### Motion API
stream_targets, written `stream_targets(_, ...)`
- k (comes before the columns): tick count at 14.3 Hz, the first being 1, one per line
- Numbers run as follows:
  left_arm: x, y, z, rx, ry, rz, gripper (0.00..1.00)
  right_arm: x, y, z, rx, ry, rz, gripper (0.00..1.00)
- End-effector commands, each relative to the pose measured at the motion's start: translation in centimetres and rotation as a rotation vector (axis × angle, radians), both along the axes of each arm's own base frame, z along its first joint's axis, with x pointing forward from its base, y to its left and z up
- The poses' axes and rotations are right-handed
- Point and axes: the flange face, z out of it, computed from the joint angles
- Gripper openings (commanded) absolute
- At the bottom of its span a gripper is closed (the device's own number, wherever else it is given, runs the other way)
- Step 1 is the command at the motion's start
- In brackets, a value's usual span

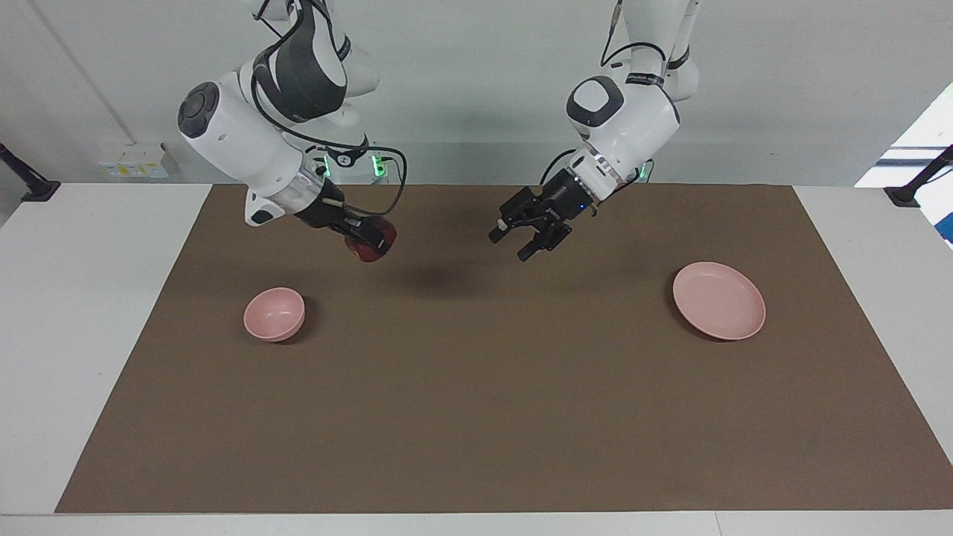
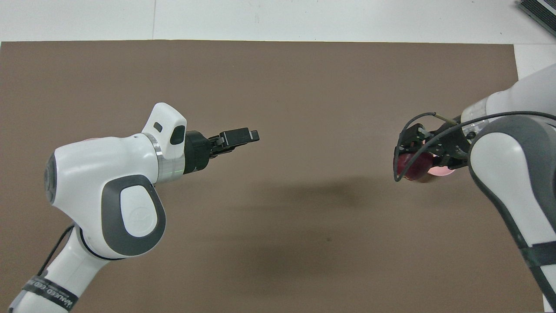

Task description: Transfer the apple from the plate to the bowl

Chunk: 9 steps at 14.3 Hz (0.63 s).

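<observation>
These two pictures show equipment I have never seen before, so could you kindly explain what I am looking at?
They show two white robot arms at a table covered by a brown mat, each ending in a two-fingered pincer. One picture is taken from a high camera facing the robots; the other looks down from above their own end, so the sides are swapped between them. On the mat lie a small pink bowl toward the right arm's end and a wide pink plate toward the left arm's end; the plate has nothing on it. The right pincer is shut on a dark red apple, up in the air over the mat near the bowl. The left pincer is open, holds nothing, and hangs over the mat's middle.
</observation>
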Motion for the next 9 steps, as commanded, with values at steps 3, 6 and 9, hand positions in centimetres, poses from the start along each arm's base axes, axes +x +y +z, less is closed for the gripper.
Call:
stream_targets(3,1.4,6.8,0.2,0.341,0.05,-0.147,1.0,0.9,-4.7,-3.8,-0.138,-0.075,0.201,0.0)
stream_targets(6,2.8,11.1,2.4,0.607,0.047,-0.234,1.0,1.7,-8.2,-6.5,-0.137,-0.093,0.254,0.0)
stream_targets(9,3.7,14.3,8.3,0.714,0.066,-0.24,1.0,2.3,-8.6,-8.3,-0.143,-0.09,0.255,0.0)
